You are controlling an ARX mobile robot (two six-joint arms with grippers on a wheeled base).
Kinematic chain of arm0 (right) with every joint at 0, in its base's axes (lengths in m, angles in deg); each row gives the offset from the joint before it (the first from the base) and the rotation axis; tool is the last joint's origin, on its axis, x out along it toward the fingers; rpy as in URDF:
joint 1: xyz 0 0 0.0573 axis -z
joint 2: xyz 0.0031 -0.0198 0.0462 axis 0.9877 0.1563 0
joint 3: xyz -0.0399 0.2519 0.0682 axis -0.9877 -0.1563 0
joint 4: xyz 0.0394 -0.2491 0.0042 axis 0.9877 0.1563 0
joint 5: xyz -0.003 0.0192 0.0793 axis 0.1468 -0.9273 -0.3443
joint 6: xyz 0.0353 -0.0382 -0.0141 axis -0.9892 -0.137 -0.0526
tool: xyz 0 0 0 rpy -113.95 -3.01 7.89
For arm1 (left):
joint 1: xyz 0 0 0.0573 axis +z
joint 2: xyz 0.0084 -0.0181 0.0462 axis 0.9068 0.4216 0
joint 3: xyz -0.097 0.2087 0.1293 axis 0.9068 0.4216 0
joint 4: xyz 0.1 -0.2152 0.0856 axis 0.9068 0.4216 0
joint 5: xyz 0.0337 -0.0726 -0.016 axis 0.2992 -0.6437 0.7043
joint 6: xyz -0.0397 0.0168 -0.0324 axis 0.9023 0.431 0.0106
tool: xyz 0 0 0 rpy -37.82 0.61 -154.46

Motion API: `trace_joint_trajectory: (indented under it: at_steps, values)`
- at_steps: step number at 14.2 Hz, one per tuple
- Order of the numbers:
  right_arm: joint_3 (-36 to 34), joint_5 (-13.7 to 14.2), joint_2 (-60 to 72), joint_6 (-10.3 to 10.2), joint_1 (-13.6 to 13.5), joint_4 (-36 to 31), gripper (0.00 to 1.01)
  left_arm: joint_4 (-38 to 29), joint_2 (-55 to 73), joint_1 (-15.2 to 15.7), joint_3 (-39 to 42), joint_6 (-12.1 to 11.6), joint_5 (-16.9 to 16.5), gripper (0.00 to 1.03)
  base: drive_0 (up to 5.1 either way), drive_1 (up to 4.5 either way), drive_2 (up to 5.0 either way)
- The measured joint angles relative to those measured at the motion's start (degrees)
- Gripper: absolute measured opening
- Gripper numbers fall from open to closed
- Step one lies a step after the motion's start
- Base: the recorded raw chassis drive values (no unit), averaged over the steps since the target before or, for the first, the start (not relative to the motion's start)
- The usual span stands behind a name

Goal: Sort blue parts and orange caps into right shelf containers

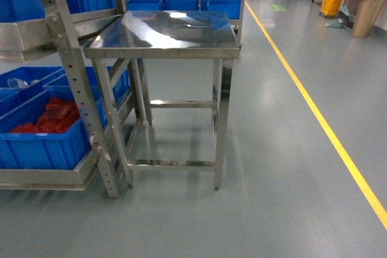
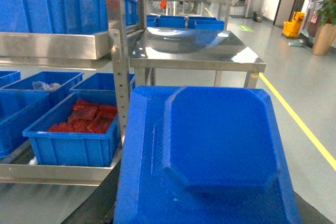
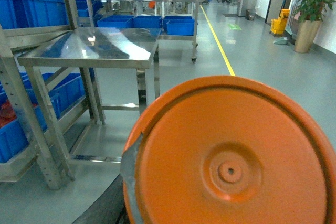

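Blue part (image 2: 210, 150) partly fills left wrist view, orange cap (image 3: 231, 156) right; hands mostly hidden, both items likely held.

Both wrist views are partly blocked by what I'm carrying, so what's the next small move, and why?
Probably roll on toward the shelf. The blue part and orange cap partly fill the wrist views, seemingly held, though the fingers barely show. Head view shows neither arm and only a steel table ahead.

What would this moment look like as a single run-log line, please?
left wrist view: blue part in lower middle | right wrist view: orange cap in lower right | grippers: partly seen | steel table: bare | shelf: left
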Motion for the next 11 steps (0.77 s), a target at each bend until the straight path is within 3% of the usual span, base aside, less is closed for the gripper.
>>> trace_joint_trajectory:
  at_steps: [9,11]
  values:
    - [0.0,0.0,0.0,0.0,0.0,0.1,0.45,0.1,0.0,0.0,0.0,0.0,0.1,0.43,0.0,4.14,-4.2]
    - [0.0,0.0,0.0,0.0,0.0,0.3,0.45,0.1,0.0,0.0,0.0,0.0,0.0,0.43,0.0,0.0,0.0]
